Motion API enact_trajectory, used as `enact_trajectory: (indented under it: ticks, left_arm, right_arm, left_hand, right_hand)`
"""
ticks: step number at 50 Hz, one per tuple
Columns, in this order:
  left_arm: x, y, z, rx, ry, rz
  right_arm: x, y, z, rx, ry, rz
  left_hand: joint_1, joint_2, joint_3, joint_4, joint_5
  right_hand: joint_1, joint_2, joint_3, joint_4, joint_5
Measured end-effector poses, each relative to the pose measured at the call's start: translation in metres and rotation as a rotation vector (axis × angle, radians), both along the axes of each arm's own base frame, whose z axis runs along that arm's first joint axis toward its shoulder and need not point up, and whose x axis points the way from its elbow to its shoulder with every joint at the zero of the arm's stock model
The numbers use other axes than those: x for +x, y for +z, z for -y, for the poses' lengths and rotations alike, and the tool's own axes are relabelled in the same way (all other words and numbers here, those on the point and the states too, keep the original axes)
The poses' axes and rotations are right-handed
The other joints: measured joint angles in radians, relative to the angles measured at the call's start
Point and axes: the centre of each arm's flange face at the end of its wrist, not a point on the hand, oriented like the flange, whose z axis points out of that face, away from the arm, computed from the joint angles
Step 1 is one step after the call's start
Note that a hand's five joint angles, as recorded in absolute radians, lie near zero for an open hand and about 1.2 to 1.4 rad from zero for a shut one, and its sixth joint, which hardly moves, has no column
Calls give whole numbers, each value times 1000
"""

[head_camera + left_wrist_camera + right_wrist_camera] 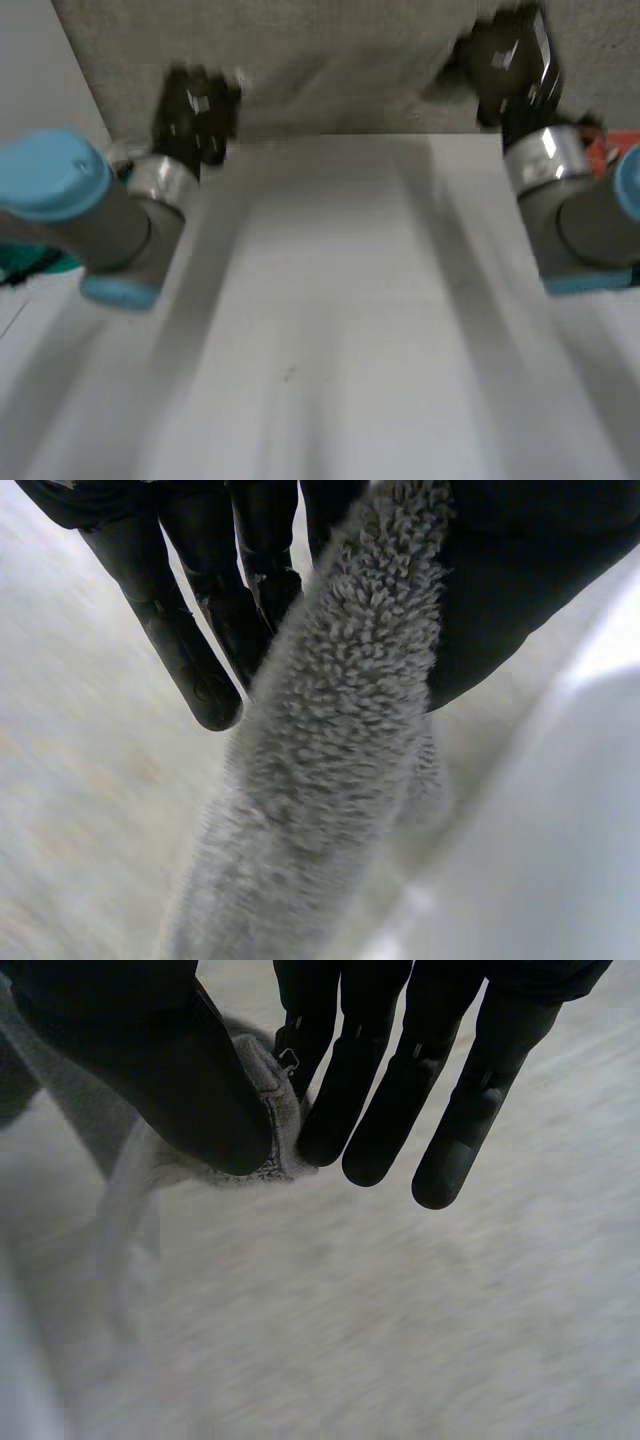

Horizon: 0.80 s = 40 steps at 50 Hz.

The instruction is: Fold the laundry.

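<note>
Head view: the grey towel (340, 60) is held up above the far side of the counter (340, 300); the left robot hand (195, 115) and right robot hand (510, 65) grip it, well apart, probably to hold it taut for a fold; left wrist view: thumb and fingers pinch a ridge of towel (340, 750); right wrist view: the thumb clamps the hem against the fingers (370, 1110).

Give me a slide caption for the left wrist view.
Left hand pinches a raised ridge of the grey terry towel between thumb and fingers.
</note>
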Motion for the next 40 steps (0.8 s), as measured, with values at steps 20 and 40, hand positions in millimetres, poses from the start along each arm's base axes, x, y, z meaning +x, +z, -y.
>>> enact_trajectory:
  ticks: [20,40]
  left_arm:
    - [29,-88,-49,374,-1,160]
    - [86,-98,-29,580,8,24]
  right_arm:
    - [-26,-124,-40,365,-18,-244]
    - [-39,-126,-34,412,-59,-259]
  left_hand:
    - [-684,-723,-716,-735,-682]
    - [-598,-639,-632,-641,-584]
  right_hand:
    - [0,0,0,0,0]
    - [0,0,0,0,0]
